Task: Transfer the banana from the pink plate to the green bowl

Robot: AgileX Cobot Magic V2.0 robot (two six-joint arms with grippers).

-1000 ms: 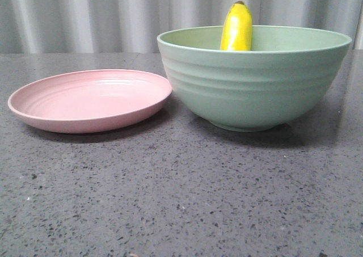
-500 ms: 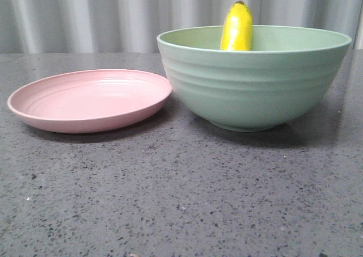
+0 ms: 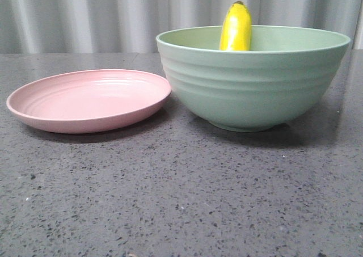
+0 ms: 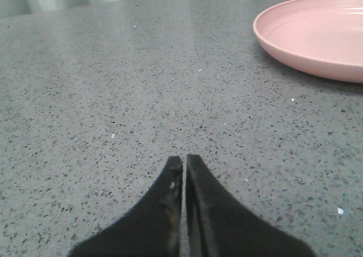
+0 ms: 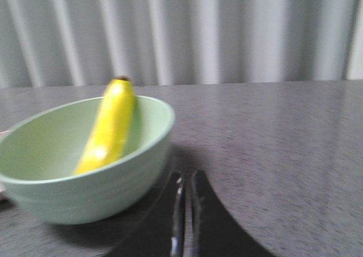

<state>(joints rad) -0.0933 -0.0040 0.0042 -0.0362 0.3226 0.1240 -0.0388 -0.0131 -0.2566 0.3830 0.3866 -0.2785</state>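
– Where is the banana [image 3: 236,27]?
– It stands in the bowl [image 3: 253,81], leaning on the far wall, dark tip up.
– And the plate [image 3: 89,101]?
– Bare, just left of the bowl, on the table [image 3: 181,200].
– The grippers?
– The left gripper [image 4: 184,163] and right gripper [image 5: 186,180] are both closed tight, holding nothing.

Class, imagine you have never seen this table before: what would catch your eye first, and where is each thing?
First comes the bright yellow banana, standing on end inside the green bowl and leaning on its wall, dark tip above the rim. The bowl stands right of centre on the speckled grey table. Beside it, on the left, lies the pink plate with nothing on it.
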